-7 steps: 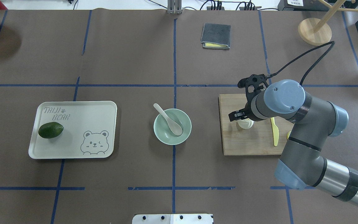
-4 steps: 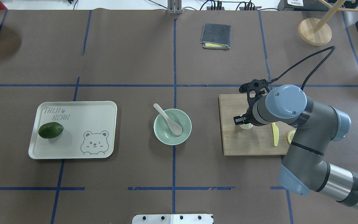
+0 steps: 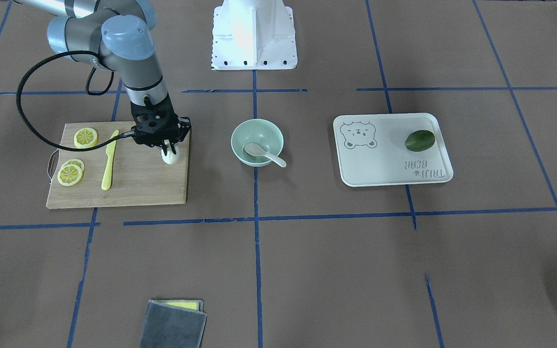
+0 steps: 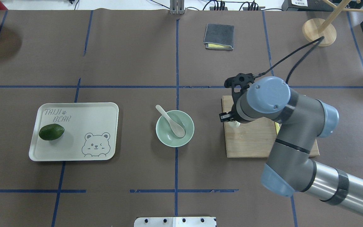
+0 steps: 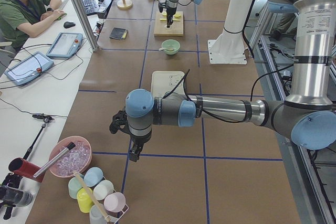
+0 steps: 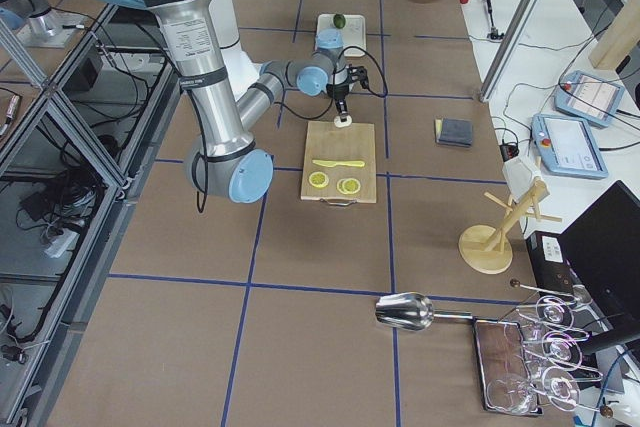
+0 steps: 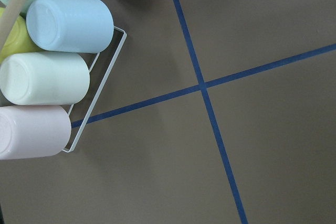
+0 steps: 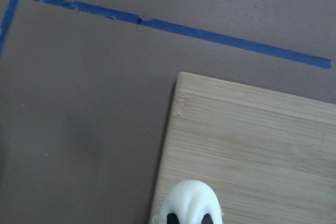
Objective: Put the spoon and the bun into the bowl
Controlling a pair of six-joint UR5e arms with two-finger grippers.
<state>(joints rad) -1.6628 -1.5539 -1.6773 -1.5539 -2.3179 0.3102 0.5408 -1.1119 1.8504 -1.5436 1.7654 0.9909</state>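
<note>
The white pleated bun (image 3: pixel 170 156) is held between the fingers of my right gripper (image 3: pixel 168 151), which is shut on it. It hangs over the edge of the wooden cutting board (image 3: pixel 133 183) nearest the bowl. In the right wrist view the bun (image 8: pixel 191 198) sits between two dark fingertips at the bottom edge. The off-white spoon (image 4: pixel 171 121) lies in the mint-green bowl (image 4: pixel 184 136), its handle resting on the rim. My left gripper (image 5: pixel 129 142) shows only in the exterior left view, far from these things, and I cannot tell whether it is open.
A yellow plastic knife (image 3: pixel 109 159) and lemon slices (image 3: pixel 70 174) lie on the board. A tray (image 4: pixel 74 151) with a dark green lime (image 4: pixel 51 131) is left of the bowl. A grey cloth (image 4: pixel 218 36) lies at the back. Cups in a rack (image 7: pixel 52 72) are by the left wrist.
My right arm has moved left across the cutting board toward the bowl, carrying the bun. The spoon, bowl and tray have not moved.
</note>
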